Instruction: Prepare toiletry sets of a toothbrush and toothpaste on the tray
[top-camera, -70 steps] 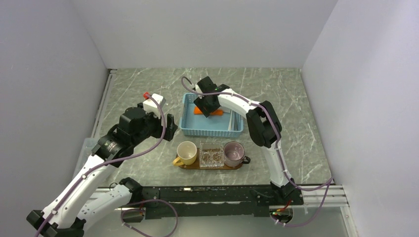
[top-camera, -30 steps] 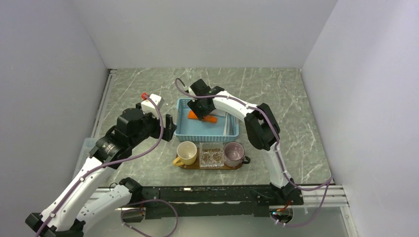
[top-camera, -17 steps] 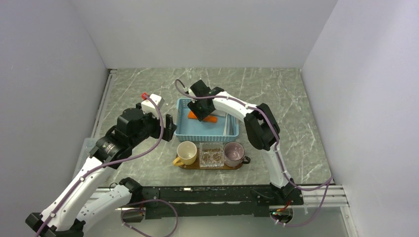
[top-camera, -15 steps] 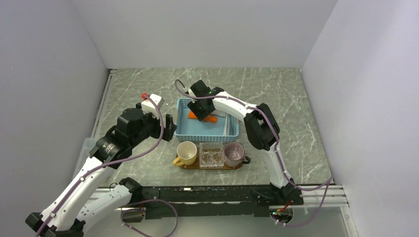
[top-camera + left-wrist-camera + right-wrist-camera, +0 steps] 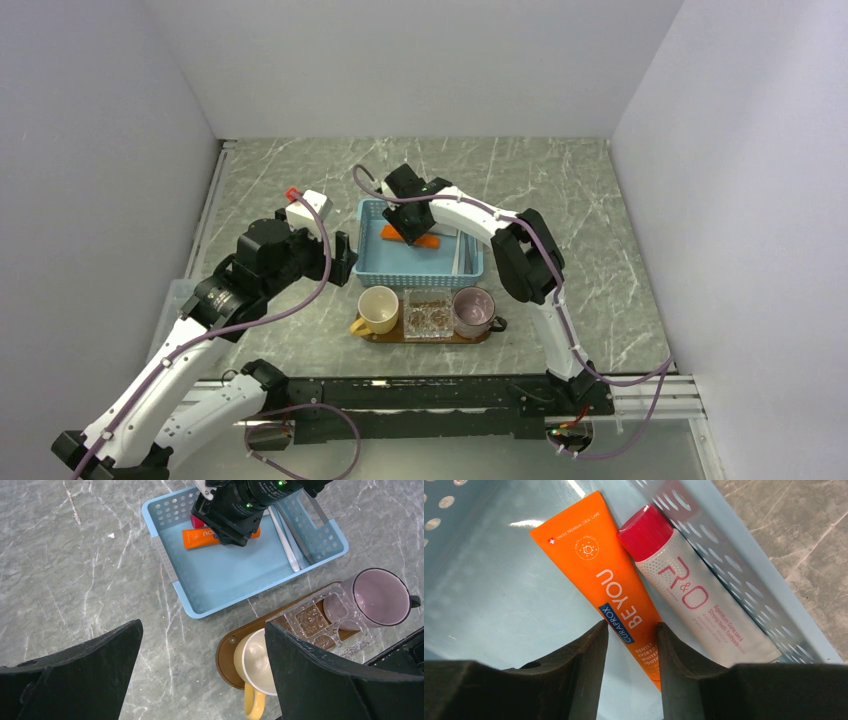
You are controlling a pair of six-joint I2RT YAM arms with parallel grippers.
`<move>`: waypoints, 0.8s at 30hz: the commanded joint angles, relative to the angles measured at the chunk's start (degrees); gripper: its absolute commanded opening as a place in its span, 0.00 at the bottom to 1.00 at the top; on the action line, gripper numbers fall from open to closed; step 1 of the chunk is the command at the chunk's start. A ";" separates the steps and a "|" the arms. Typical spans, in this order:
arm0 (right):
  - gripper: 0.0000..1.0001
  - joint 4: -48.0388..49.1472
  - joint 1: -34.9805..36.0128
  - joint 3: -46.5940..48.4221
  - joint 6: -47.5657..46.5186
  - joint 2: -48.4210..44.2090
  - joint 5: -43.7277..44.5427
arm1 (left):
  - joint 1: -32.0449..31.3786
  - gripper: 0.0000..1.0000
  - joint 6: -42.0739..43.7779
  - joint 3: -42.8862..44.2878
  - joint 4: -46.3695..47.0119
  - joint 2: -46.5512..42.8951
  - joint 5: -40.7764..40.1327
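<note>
Straddling the orange tube, the right gripper has its jaws narrowly parted; whether they squeeze cannot be told. The tube lies flat at the 12 o'clock end of the blue basket beside the white tube, with the tray at the basket's 6 o'clock. The left gripper hovers wide open at 9 o'clock

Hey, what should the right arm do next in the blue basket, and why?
Probably lower the right gripper a little and close on the orange tube. Its fingers stand slightly apart over the tube's lower half, which lies flat in the basket; the white tube beside it sits outside the fingers.
</note>
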 commanded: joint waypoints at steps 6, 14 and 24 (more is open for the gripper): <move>0.21 -2.85 0.51 -2.98 0.73 -0.04 -0.80 | 0.26 0.99 0.18 -0.25 1.63 -0.51 -0.17; 0.12 -0.65 0.67 -6.24 2.01 -8.09 1.47 | 0.28 0.99 0.23 -0.43 2.02 -0.96 -0.45; 0.12 4.72 1.24 -15.68 2.67 -21.51 3.82 | 0.28 0.99 -3.30 3.67 0.97 0.54 1.94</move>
